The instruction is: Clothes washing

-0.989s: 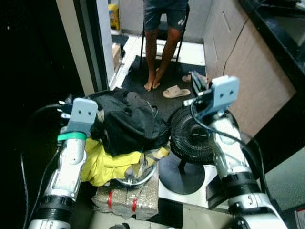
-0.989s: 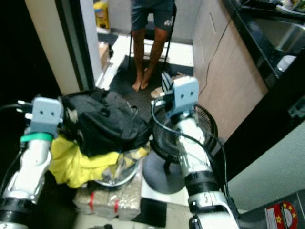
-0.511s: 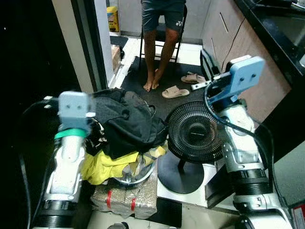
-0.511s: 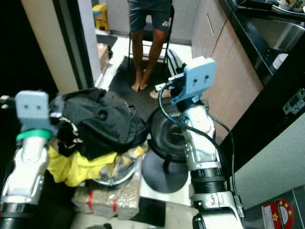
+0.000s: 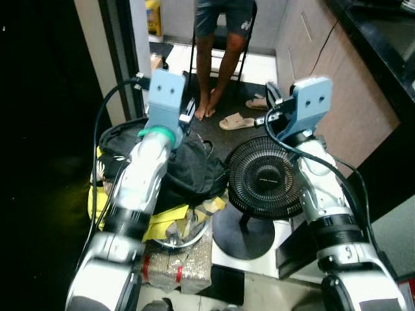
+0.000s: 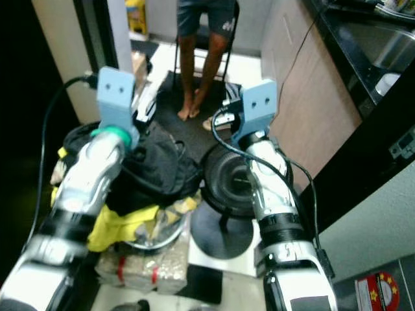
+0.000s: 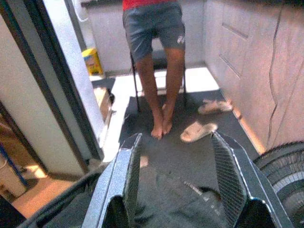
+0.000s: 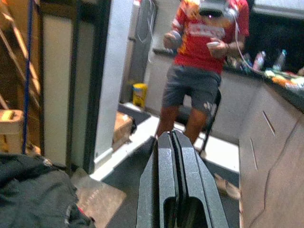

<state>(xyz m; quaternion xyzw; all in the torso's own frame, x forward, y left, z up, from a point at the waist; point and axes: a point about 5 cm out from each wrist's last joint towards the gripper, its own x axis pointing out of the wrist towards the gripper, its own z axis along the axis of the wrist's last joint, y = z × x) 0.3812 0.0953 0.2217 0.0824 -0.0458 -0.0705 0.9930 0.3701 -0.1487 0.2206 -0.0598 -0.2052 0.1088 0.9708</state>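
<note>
Grippers hovering, our left gripper (image 7: 178, 190) with jaws spread over the black clothes (image 5: 185, 170), right gripper (image 8: 175, 183) jaws pressed together above the fan (image 5: 262, 183), person (image 8: 202, 71) standing ahead.

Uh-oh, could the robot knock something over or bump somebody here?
Maybe. The right gripper, fingers shut, hangs above the round black floor fan; dropping, that arm could tip the fan. The open left gripper hovers over the black bag heaped on yellow cloth and a metal bowl, a pile that looks wobbly. A barefoot person stands just beyond, with beige sandals to trip on.
</note>
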